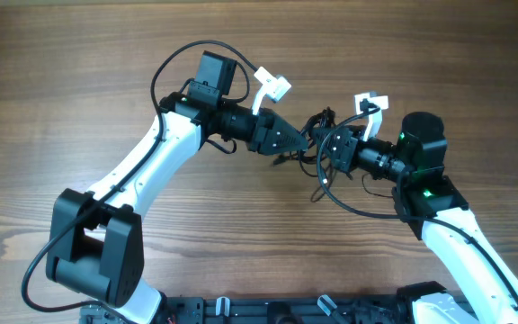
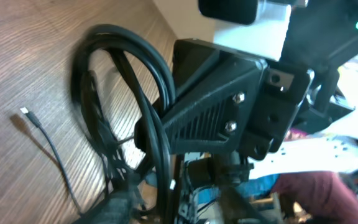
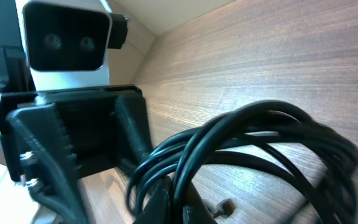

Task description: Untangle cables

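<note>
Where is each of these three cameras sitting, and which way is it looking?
Overhead: fixed above the table, looking straight down; both arms show, left claw and right claw meeting at the cables.
Left wrist: on the left arm, facing the right claw past the cables; own claw hardly visible.
Right wrist: on the right arm, facing the left claw and its camera.
Both wrist views share the looped cables.

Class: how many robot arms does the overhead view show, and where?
2. The left arm reaches in from lower left, the right arm from lower right; both meet at the cables mid-table. None seems hidden.
</note>
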Tool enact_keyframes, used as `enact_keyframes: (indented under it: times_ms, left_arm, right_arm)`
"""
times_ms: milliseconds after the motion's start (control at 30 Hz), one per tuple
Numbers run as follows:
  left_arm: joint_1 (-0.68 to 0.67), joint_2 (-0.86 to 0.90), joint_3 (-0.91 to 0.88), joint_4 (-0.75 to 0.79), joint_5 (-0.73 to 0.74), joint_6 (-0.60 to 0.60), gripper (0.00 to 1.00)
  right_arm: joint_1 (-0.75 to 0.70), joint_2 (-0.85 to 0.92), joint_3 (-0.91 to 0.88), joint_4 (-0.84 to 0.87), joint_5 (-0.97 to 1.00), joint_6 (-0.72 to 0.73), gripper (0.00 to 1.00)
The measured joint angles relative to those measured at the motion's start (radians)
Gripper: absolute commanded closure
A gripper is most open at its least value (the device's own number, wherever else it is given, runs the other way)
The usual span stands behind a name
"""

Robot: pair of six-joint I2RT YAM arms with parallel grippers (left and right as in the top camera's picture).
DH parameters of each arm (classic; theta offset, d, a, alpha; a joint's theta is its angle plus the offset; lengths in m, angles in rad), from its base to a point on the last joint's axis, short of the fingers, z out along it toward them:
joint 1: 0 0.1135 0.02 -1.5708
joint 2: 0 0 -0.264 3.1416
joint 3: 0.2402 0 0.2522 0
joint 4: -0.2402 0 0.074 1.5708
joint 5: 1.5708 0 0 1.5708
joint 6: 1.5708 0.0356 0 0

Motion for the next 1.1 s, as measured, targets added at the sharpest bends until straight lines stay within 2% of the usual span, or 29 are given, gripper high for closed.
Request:
enact_keyframes:
  times_ms: [67, 167, 200, 233, 267, 333, 467, 600, 767, 800, 867, 1000, 1100]
  left_arm:
    - [0.0, 0.0, 0.0, -0.003, -0.031, -0.004, 0.32]
    - [-0.011, 0.0, 0.0, -0.002, -0.096, -0.003, 0.34]
    - [-0.027, 0.0, 0.0, -0.002, -0.143, -0.003, 0.41]
    - [-0.038, 0.0, 0.0, -0.002, -0.177, -0.003, 0.77]
    - [-0.052, 0.0, 0.0, -0.003, -0.221, 0.001, 0.89]
    - [-0.076, 0.0, 0.0, -0.005, -0.31, -0.003, 0.94]
    - [-0.075, 0.0, 0.0, -0.019, -0.427, 0.001, 0.96]
    - [-0.071, 0.0, 0.0, -0.034, -0.534, 0.001, 0.96]
    - [-0.071, 0.0, 0.0, -0.039, -0.654, 0.001, 0.96]
    - [-0.071, 0.0, 0.0, -0.039, -0.665, 0.001, 0.96]
    - [-0.071, 0.0, 0.0, -0.039, -0.674, 0.002, 0.96]
    - [-0.071, 0.0, 0.0, -0.085, -0.684, 0.039, 0.96]
    - [-0.071, 0.0, 0.0, -0.143, -0.694, 0.089, 0.96]
  right_arm:
    - [-0.001, 0.001, 0.0, -0.002, -0.001, 0.012, 0.96]
    - [-0.001, 0.001, 0.0, -0.002, 0.0, 0.019, 0.96]
    - [-0.001, 0.001, 0.0, -0.002, -0.001, 0.019, 0.96]
    - [-0.001, 0.001, 0.0, -0.002, 0.0, 0.02, 0.96]
    - [-0.001, 0.001, 0.0, -0.002, -0.001, 0.019, 0.96]
    - [-0.003, 0.002, 0.0, -0.002, 0.005, 0.019, 0.96]
    - [-0.005, 0.004, -0.001, 0.075, -0.019, 0.058, 0.96]
    - [-0.005, 0.006, -0.004, 0.22, -0.098, 0.182, 0.96]
    - [-0.036, 0.011, -0.013, 0.473, -0.199, 0.465, 0.96]
    - [-0.053, 0.011, -0.012, 0.534, -0.222, 0.567, 0.96]
    - [-0.068, 0.011, -0.012, 0.565, -0.236, 0.668, 0.96]
    - [-0.122, 0.011, -0.011, 0.5, -0.211, 0.761, 0.96]
    - [-0.146, 0.014, -0.003, 0.258, -0.084, 0.804, 0.96]
